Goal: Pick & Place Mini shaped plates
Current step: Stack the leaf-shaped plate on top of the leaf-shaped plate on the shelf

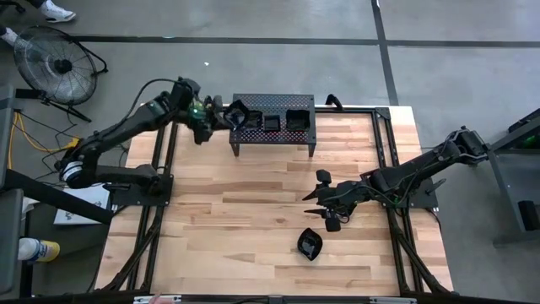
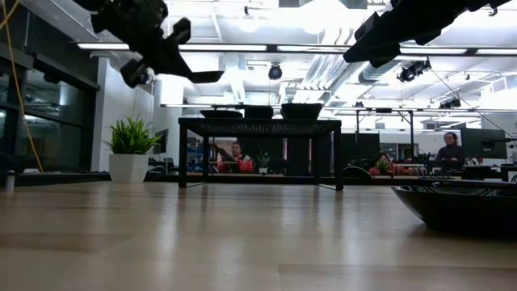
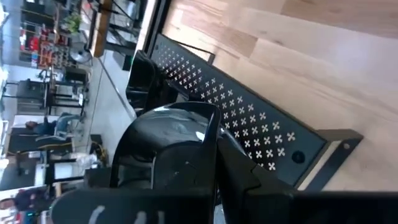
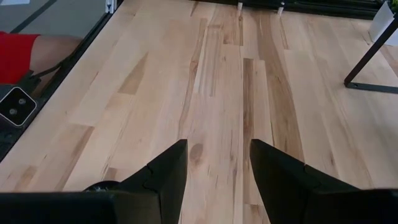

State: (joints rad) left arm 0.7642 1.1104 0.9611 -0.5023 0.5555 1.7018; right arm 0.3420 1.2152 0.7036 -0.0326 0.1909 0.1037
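- High view: I have the left gripper (image 1: 226, 116) at the left end of the perforated metal stand (image 1: 274, 127), clamped on a glossy mini plate (image 1: 237, 114) that it holds over the stand's top, I judge ready to set down. Three more black dishes (image 1: 271, 123) already sit in a row on the stand. The right gripper (image 1: 327, 211) hangs over mid-table, near a roundish plate (image 1: 310, 245) lying alone on the wooden table (image 1: 253, 211), likely my next pick.
- Low view: the stand (image 2: 258, 127) carries its dishes (image 2: 301, 111) on top; the loose plate (image 2: 460, 206) looms close at the right edge.
- Left wrist view: the fingers (image 3: 180, 168) are pinched together on the rim of the shiny plate (image 3: 165, 134), with the stand's cross-punched panel (image 3: 249, 118) just beyond.
- Right wrist view: the right gripper's fingers (image 4: 158, 174) stand well apart and hold nothing; only bare boards (image 4: 217, 93) lie ahead, and a person's red sleeve (image 4: 15, 56) shows past the table edge.
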